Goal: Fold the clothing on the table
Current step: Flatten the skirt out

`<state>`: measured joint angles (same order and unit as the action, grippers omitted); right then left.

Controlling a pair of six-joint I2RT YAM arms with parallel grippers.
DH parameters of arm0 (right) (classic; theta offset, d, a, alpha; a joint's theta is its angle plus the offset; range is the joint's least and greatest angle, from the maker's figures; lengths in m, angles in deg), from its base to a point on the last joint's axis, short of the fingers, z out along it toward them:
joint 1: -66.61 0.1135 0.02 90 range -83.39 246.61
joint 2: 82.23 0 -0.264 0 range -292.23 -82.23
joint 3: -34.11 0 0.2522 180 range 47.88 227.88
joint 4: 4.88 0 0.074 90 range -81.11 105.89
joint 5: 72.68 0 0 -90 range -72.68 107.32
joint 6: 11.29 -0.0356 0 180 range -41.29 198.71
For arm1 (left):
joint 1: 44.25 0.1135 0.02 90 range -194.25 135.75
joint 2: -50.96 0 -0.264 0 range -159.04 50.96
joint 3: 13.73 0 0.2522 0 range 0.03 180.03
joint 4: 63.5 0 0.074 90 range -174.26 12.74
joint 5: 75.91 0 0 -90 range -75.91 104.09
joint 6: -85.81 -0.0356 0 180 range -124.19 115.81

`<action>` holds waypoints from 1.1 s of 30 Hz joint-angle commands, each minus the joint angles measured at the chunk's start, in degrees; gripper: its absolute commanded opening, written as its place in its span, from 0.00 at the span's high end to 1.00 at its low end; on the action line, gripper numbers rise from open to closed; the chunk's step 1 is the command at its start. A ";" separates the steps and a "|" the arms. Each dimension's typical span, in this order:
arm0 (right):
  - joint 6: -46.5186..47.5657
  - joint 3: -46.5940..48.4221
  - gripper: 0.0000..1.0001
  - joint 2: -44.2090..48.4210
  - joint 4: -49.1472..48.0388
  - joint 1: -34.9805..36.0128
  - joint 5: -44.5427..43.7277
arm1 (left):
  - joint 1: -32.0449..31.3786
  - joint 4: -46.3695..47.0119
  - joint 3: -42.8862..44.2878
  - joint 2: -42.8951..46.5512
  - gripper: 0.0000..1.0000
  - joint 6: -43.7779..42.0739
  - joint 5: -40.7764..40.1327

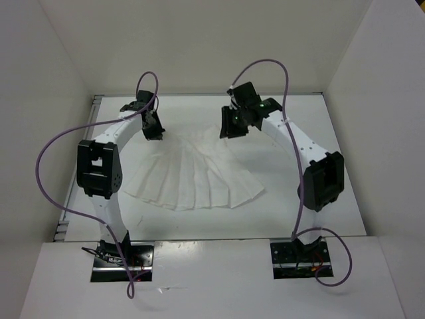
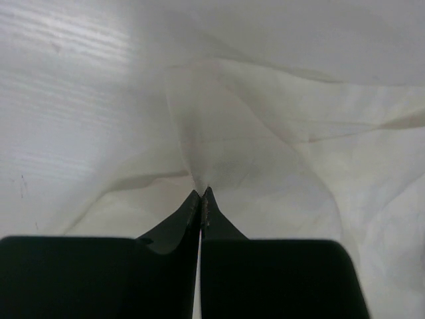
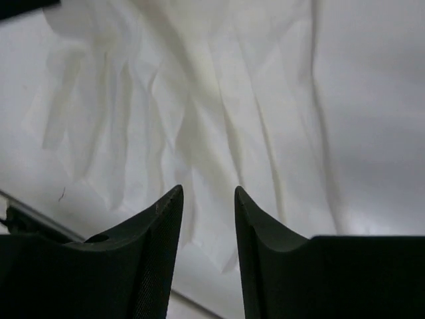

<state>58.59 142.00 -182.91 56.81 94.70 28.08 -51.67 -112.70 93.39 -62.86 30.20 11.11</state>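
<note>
The clothing [image 1: 192,176] is a white pleated fan of thin fabric, spread in the middle of the table [image 1: 312,119]. My left gripper [image 1: 155,133] is at its far left corner, tilted down. In the left wrist view the left gripper [image 2: 202,191] is shut on the clothing [image 2: 265,153], and the cloth rises in a tent to the tips. My right gripper [image 1: 229,129] hovers over the far right part of the garment. Seen from the right wrist, the right gripper [image 3: 208,193] is open with nothing between its fingers, and the creased clothing [image 3: 199,100] lies below it.
White upright walls [image 1: 53,80] close in the table on the left, back and right. The arms' bases [image 1: 123,259] stand at the near edge. Purple cables [image 1: 50,153] loop beside both arms. The table's grey edge [image 3: 26,207] shows at the lower left of the right wrist view.
</note>
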 commanded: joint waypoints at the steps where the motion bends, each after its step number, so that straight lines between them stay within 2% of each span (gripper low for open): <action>1: 3.68 8.94 0.57 -9.77 -2.56 0.20 -7.41 | -0.14 0.89 -4.58 4.74 1.00 -1.43 2.71; 7: 8.16 26.09 0.57 -27.69 -1.43 0.73 -13.57 | -0.14 2.04 -10.73 7.12 1.00 -1.96 5.17; 13: 11.24 36.46 0.56 -35.88 -1.60 0.73 -15.16 | -0.14 2.04 -12.15 9.40 1.00 -2.48 6.67; 17: 11.86 47.96 0.56 -43.53 2.43 0.73 -16.92 | -0.14 2.04 -12.68 9.41 1.00 -3.01 7.20; 23: 11.86 57.46 0.55 -51.53 6.12 0.20 -12.53 | -0.14 0.99 -12.07 9.41 1.00 -3.54 7.20; 32: 11.86 58.71 0.55 -54.00 7.27 -0.85 -10.76 | -0.14 -0.07 -11.54 8.88 1.00 -5.21 7.20; 33: 11.86 58.19 0.62 -54.00 7.27 -0.85 -10.76 | 0.38 -0.07 -11.54 8.88 1.00 -5.21 7.20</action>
<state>69.85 198.37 -237.31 62.58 94.35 16.52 -51.67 -111.92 81.17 -55.69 26.96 17.40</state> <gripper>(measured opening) 0.411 0.007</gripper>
